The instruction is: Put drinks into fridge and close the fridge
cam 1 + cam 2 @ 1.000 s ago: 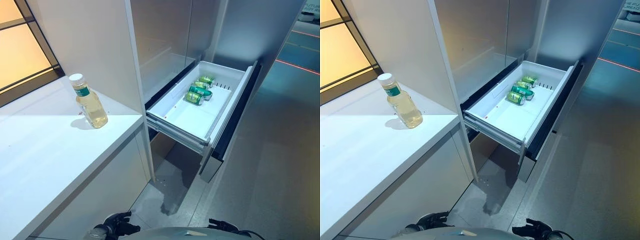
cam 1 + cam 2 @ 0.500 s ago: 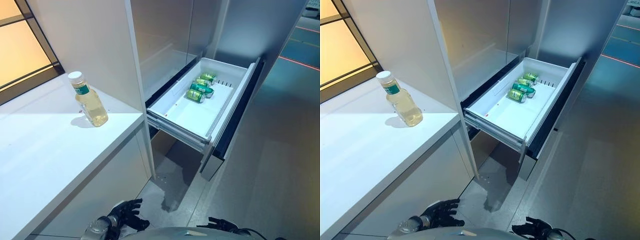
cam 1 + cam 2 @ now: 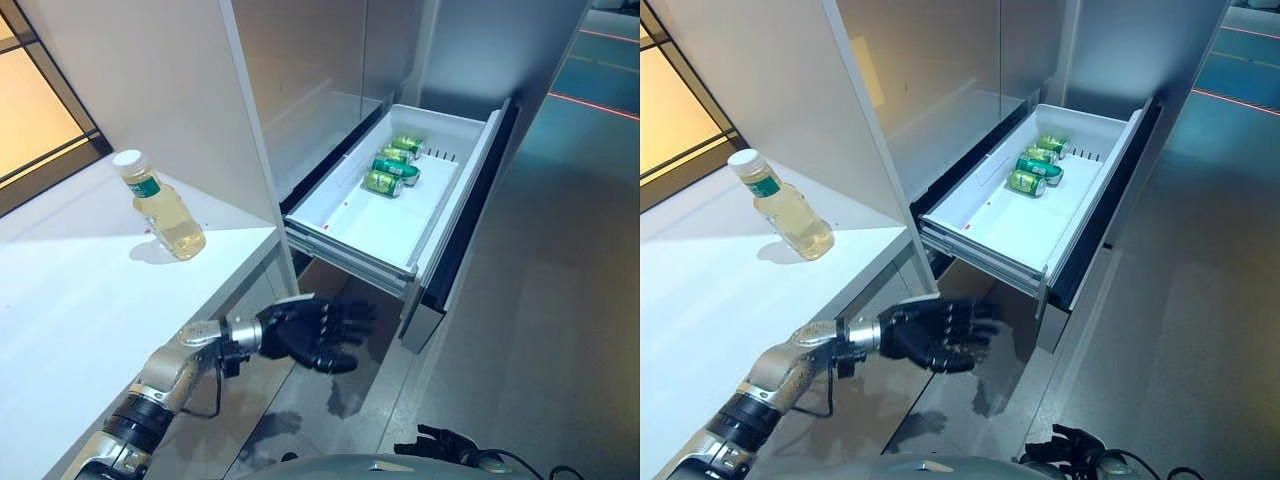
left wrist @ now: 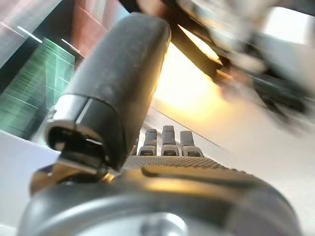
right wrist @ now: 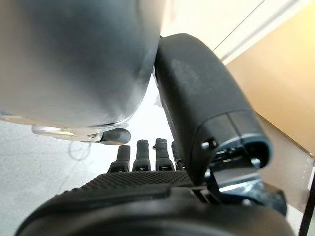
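Observation:
A clear bottle (image 3: 160,205) of pale yellow drink with a white cap and green label stands upright on the white counter (image 3: 80,310), near its right end. The fridge's white drawer (image 3: 385,225) is pulled out to the right of the counter, with four green cans (image 3: 392,167) lying at its far end. My left hand (image 3: 305,333) hangs open with relaxed fingers in the air, below the counter's edge and in front of the drawer's near corner, holding nothing. My right hand (image 3: 445,445) shows low at the bottom edge, open and idle.
A tall white panel (image 3: 150,90) rises behind the bottle, between the counter and the fridge. The drawer's dark front (image 3: 465,215) juts out over the grey floor (image 3: 560,300). A window (image 3: 40,120) lies at the far left.
My left arm has risen from the bottom edge to a spot below the counter's edge, near the drawer's corner. The camera has shifted a little. Bottle, cans and drawer stay put.

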Robot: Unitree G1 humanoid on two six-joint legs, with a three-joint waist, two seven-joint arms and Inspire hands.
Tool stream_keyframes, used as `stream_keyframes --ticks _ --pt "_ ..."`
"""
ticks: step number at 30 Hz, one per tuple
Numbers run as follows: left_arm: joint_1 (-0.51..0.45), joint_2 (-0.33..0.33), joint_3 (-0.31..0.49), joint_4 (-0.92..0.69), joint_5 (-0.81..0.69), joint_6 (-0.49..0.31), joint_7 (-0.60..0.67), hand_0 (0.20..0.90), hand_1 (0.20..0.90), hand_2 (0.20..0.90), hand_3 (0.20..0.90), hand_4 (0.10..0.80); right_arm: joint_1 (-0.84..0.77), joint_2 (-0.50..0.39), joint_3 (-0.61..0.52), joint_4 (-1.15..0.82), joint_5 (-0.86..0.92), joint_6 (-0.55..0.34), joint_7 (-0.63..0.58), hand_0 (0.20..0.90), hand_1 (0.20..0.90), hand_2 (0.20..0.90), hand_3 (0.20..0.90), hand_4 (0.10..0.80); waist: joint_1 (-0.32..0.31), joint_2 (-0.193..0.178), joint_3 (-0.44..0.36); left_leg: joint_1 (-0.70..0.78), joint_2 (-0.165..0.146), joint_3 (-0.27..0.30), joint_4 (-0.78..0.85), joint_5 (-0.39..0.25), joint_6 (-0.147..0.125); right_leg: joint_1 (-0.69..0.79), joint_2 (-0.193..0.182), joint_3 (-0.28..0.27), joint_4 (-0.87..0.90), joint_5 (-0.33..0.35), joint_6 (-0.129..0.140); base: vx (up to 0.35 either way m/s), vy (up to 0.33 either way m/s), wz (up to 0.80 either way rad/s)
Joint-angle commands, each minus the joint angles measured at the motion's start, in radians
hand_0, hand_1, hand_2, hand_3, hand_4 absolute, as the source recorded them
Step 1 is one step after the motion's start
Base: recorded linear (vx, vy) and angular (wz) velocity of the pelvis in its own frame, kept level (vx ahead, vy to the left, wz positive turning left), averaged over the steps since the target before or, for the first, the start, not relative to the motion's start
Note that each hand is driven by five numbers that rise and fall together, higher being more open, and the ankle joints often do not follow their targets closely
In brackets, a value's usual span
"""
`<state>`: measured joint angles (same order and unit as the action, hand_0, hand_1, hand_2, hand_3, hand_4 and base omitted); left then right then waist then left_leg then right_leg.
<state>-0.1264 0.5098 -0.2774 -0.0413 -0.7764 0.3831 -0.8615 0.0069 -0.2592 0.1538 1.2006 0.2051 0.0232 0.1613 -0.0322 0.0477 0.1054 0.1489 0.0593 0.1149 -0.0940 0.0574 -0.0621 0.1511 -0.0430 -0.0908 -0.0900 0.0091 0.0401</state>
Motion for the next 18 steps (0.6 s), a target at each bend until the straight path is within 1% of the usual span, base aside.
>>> stream_keyframes --ticks 1,2,4,5,6,9,11,12,13,15,16,18 --pt "-0.116 -0.060 0.112 -0.129 -0.327 -0.238 0.029 0.900 0.900 0.900 0.900 0.800 0.020 0.003 0.034 0.061 -0.022 -0.041 -0.013 0.900 0.900 0.900 0.900 0.800 0.002 0.013 -0.025 0.027 -0.104 -0.015 0.013 -0.142 0.105 -0.029 0.031 -0.063 0.081 -0.069 0.028 0.000 0.000 0.00" --pt "-0.116 -0.061 0.114 -0.133 -0.328 -0.251 0.027 0.900 0.900 0.900 0.900 0.800 0.021 0.004 0.035 0.061 -0.022 -0.041 -0.013 0.900 0.900 0.900 0.900 0.800 0.002 0.012 -0.025 0.028 -0.104 -0.016 0.013 -0.142 0.105 -0.028 0.031 -0.063 0.081 -0.070 0.027 0.046 -0.010 -0.02" --pt "-0.130 -0.078 0.141 -0.179 -0.383 -0.344 0.047 0.900 0.900 0.900 0.900 0.800 0.030 0.015 0.045 0.061 -0.017 -0.043 -0.021 0.900 0.900 0.900 0.900 0.800 0.002 0.007 -0.032 0.034 -0.104 -0.021 0.011 -0.146 0.105 -0.022 0.032 -0.064 0.080 -0.074 0.024 0.040 -0.011 -0.03" --pt "-0.137 -0.083 0.151 -0.196 -0.390 -0.373 0.058 0.900 0.900 0.900 0.900 0.800 0.033 0.021 0.048 0.061 -0.018 -0.044 -0.024 0.900 0.900 0.900 0.900 0.800 0.002 0.006 -0.034 0.035 -0.105 -0.023 0.010 -0.147 0.106 -0.020 0.033 -0.064 0.080 -0.076 0.023 0.040 -0.015 -0.01" --pt "-0.152 -0.085 0.168 -0.222 -0.408 -0.431 0.079 0.900 0.900 0.900 0.900 0.800 0.037 0.029 0.053 0.063 -0.018 -0.046 -0.029 0.900 0.900 0.900 0.900 0.800 0.002 0.003 -0.039 0.039 -0.104 -0.025 0.008 -0.148 0.106 -0.017 0.034 -0.064 0.079 -0.078 0.022 0.038 -0.015 0.00" --pt "-0.184 -0.087 0.195 -0.267 -0.419 -0.569 0.148 0.900 0.900 0.900 0.900 0.800 0.046 0.040 0.063 0.069 -0.019 -0.053 -0.035 0.900 0.900 0.900 0.900 0.800 0.000 -0.004 -0.047 0.043 -0.104 -0.029 0.007 -0.151 0.105 -0.012 0.037 -0.063 0.078 -0.083 0.020 0.025 -0.010 0.01" --pt "-0.200 -0.088 0.217 -0.294 -0.382 -0.679 0.237 0.900 0.900 0.900 0.900 0.800 0.051 0.048 0.070 0.070 -0.021 -0.056 -0.040 0.900 0.900 0.900 0.900 0.800 -0.001 -0.008 -0.050 0.045 -0.104 -0.032 0.007 -0.152 0.105 -0.010 0.039 -0.064 0.078 -0.086 0.018 0.000 0.000 0.00" --pt "-0.207 -0.085 0.230 -0.303 -0.341 -0.754 0.303 0.900 0.900 0.900 0.900 0.800 0.053 0.049 0.074 0.070 -0.020 -0.057 -0.040 0.900 0.900 0.900 0.900 0.800 0.000 -0.010 -0.051 0.046 -0.104 -0.034 0.007 -0.152 0.105 -0.008 0.040 -0.063 0.078 -0.088 0.017 0.000 0.000 0.00" --pt "-0.210 -0.083 0.247 -0.309 -0.262 -0.831 0.390 0.900 0.900 0.900 0.900 0.800 0.056 0.052 0.079 0.070 -0.018 -0.059 -0.043 0.900 0.900 0.900 0.900 0.800 0.001 -0.012 -0.053 0.046 -0.104 -0.036 0.007 -0.152 0.105 -0.008 0.041 -0.063 0.078 -0.090 0.015 0.000 0.000 0.00" --pt "-0.215 -0.080 0.266 -0.312 -0.188 -0.889 0.470 0.900 0.900 0.900 0.900 0.800 0.056 0.056 0.082 0.072 -0.014 -0.059 -0.045 0.900 0.900 0.900 0.900 0.800 0.005 -0.016 -0.054 0.046 -0.104 -0.039 0.007 -0.152 0.104 -0.006 0.042 -0.065 0.077 -0.091 0.014 0.000 0.000 0.00" --pt "-0.215 -0.075 0.285 -0.310 -0.110 -0.936 0.557 0.900 0.900 0.900 0.900 0.800 0.057 0.058 0.086 0.074 -0.013 -0.061 -0.047 0.900 0.900 0.900 0.900 0.800 0.008 -0.018 -0.056 0.047 -0.105 -0.041 0.007 -0.152 0.105 -0.004 0.043 -0.065 0.078 -0.093 0.012 0.000 0.000 0.00" --pt "-0.215 -0.071 0.307 -0.311 -0.020 -0.971 0.656 0.900 0.900 0.900 0.900 0.800 0.055 0.059 0.088 0.075 -0.011 -0.059 -0.047 0.900 0.900 0.900 0.900 0.800 0.013 -0.022 -0.058 0.046 -0.105 -0.045 0.007 -0.152 0.104 -0.003 0.044 -0.069 0.079 -0.097 0.010 0.000 0.000 0.00"
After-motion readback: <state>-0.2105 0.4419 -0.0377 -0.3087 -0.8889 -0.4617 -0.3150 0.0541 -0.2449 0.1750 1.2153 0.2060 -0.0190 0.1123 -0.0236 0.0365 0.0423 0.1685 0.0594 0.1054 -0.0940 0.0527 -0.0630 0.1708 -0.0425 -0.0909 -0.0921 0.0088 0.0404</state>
